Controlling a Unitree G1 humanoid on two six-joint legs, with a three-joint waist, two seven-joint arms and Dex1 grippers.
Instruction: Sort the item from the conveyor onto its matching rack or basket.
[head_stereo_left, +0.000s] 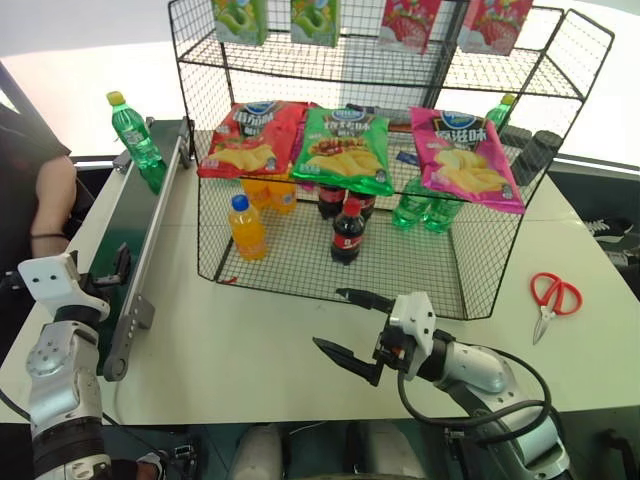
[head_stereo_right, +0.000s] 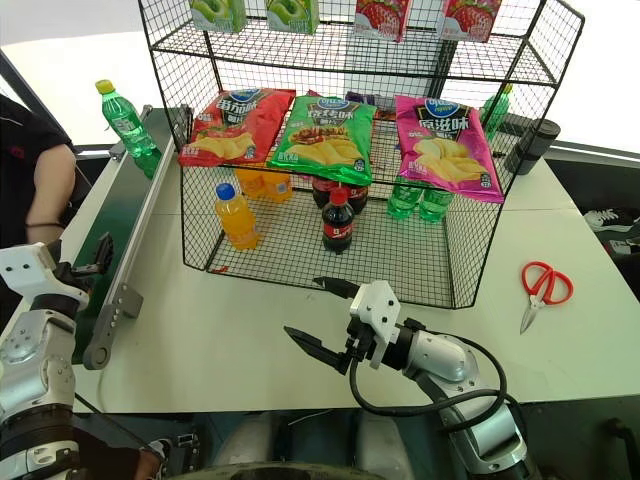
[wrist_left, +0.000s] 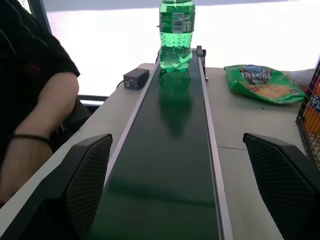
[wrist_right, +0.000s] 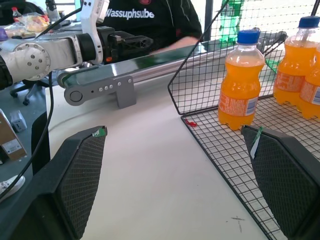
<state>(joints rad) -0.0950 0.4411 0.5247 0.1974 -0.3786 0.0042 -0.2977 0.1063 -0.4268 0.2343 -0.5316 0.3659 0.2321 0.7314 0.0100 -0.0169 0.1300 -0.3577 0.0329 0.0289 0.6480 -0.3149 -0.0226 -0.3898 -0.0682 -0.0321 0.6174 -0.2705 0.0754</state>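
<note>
Left gripper open, wire rack beside conveyor

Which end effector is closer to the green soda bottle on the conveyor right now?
Left. The left end effector sits open at the conveyor's near end, facing the green soda bottle at the far end. The right end effector hangs open over the table before the rack.

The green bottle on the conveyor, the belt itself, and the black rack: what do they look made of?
Green bottle: translucent plastic, glossy; light passes through it, with a yellow screw cap. Conveyor: dark green belt, probably rubber or PVC, smooth enough to mirror the bottle, between grey, likely metal rails. Rack: thin black wire grid, apparently coated metal.
</note>
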